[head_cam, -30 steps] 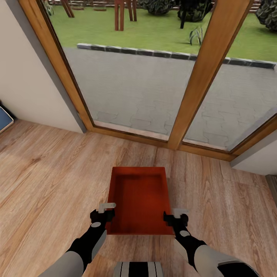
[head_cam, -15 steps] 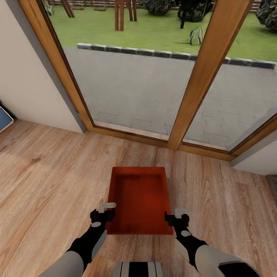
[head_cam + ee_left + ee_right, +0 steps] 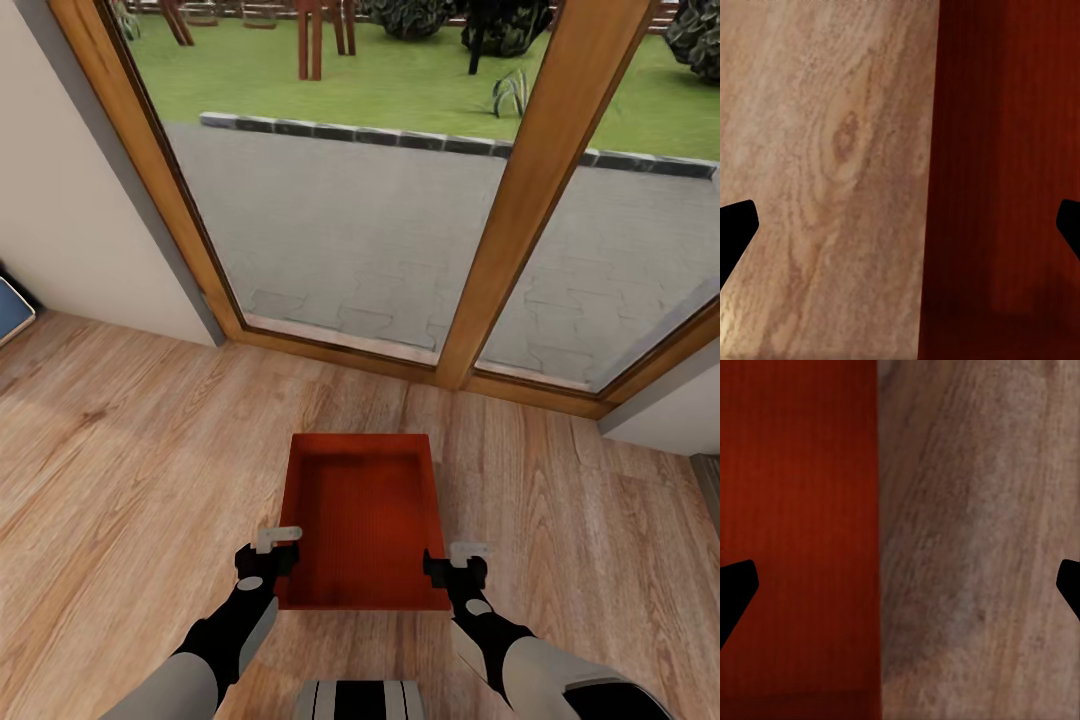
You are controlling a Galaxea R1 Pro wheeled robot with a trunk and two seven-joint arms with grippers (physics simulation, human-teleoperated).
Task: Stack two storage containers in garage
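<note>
One orange-red storage container [image 3: 364,515] lies on the light wood planks [image 3: 130,450] of the living room, in front of the glass doors. My left gripper [image 3: 280,548] stands open at the near left corner, its fingers astride the box's left wall. In the left wrist view the container [image 3: 1005,165] lies under one half of the open left gripper [image 3: 900,232] and planks under the other. My right gripper [image 3: 456,560] is open at the near right corner, astride the right wall; the right wrist view has the container [image 3: 795,525] beneath the right gripper [image 3: 900,589]. The garage is out of view.
Wood-framed glass doors [image 3: 520,190] rise just beyond the container, with a paved terrace and lawn outside. Cream walls [image 3: 60,230] flank them on both sides. A blue-edged object [image 3: 10,310] sits at the far left. Bare planks spread to either side of the box.
The right gripper has edged slightly inward against the container's right wall. The left gripper and the container have not moved.
</note>
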